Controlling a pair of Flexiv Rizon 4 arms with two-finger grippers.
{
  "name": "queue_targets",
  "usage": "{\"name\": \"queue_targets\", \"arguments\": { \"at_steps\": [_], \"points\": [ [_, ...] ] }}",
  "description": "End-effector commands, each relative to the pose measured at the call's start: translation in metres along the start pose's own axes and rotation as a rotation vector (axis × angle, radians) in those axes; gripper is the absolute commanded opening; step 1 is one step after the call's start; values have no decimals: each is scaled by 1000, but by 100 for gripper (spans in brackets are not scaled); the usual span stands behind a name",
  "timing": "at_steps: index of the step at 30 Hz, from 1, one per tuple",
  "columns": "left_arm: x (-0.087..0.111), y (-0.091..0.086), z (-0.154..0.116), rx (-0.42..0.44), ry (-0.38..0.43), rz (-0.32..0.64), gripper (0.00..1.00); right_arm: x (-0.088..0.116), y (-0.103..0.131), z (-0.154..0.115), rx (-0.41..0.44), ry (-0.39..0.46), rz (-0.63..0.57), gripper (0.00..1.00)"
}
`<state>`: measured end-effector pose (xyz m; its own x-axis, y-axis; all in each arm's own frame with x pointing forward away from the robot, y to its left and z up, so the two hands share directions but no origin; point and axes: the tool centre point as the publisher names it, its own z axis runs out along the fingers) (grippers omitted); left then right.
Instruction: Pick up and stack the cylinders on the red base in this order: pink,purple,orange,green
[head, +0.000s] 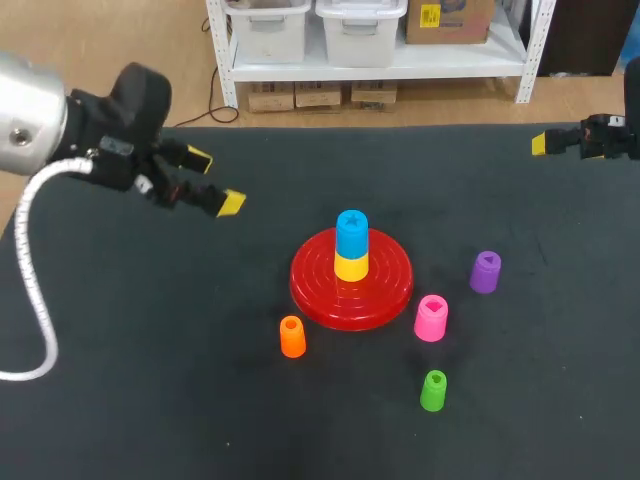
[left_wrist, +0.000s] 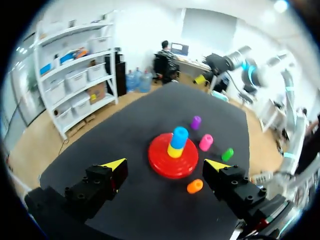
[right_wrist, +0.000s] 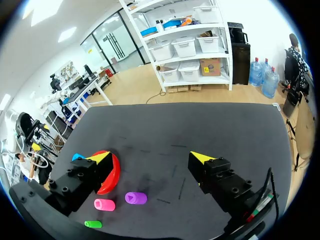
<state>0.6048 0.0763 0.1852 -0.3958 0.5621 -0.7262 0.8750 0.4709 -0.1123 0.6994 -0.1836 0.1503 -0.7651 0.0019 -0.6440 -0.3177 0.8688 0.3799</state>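
Table (head: 120, 400), black-topped, carries the red base (head: 351, 290) near its middle. On the base stands a yellow cylinder (head: 351, 267) with a blue cylinder (head: 352, 232) on top of it.

None of the four task cylinders is on the base; all rest on the table, clear of either arm:
- The pink cylinder (head: 431, 317) is just beside the base's front right edge.
- The purple cylinder (head: 485, 271) is to the right of the base, apart from it.
- The orange cylinder (head: 292, 337) is near the base's front left edge.
- The green cylinder (head: 433, 390) is furthest forward, in front of the pink one.

The left gripper (head: 214, 181) hangs above the table to the left of the base, fingers spread wide and empty. The right gripper (right_wrist: 151, 157) is at the far right edge of the table, fingers likewise parted with nothing between them.
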Motion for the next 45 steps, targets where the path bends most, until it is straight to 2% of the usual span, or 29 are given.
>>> {"name": "queue_targets", "arguments": {
  "at_steps": [1, 7, 11, 15, 22, 25, 33, 40, 45],
  "points": [
    [15, 5, -23, 528, 276, 472, 100, 0, -1, 0, -3, 0, -1, 100],
    [43, 19, -47, 472, 339, 458, 100, 0, -1, 0, -3, 0, -1, 100],
    [54, 26, -56, 457, 350, 448, 100, 0, -1, 0, -3, 0, -1, 100],
    [54, 32, -60, 404, 347, 441, 100, 0, -1, 0, -3, 0, -1, 100],
    [47, 35, -61, 380, 346, 436, 100, 0, -1, 0, -3, 0, -1, 100],
    [45, 38, -62, 356, 321, 410, 100, 0, -1, 0, -3, 0, -1, 100],
    [44, 52, -72, 226, 143, 288, 100, 0, -1, 0, -3, 0, -1, 100],
    [53, 52, -74, 213, 155, 297, 100, 0, -1, 0, -3, 0, -1, 100],
    [53, 52, -75, 196, 132, 295, 100, 0, -1, 0, -3, 0, -1, 100]
  ]
}}
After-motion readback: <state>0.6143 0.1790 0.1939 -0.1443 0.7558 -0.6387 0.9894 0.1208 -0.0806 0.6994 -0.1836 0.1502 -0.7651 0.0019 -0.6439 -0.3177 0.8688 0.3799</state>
